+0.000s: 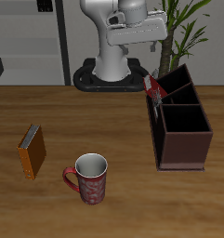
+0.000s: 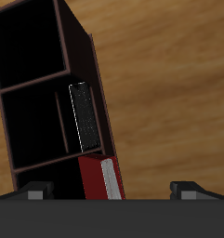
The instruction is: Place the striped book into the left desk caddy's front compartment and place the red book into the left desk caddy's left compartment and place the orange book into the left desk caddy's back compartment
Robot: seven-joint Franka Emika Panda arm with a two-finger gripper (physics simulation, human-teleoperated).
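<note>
Where the gripper [image 2: 112,191] hangs: over the caddy's [image 1: 183,139] end, jaws wide apart, empty.
Red book [image 2: 99,181]: leaning at that end, compartment unclear.
Striped book [image 2: 82,119]: upright inside caddy.
Orange book [image 1: 32,151]: on table, near mug [image 1: 88,177].

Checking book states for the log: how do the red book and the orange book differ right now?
The red book has a dark red cover; the orange book an orange one. The red book leans at the left desk caddy, at its narrow side compartment by the wrist view; the orange book sits out on the table, far from it. Both are small, thick books.
</note>
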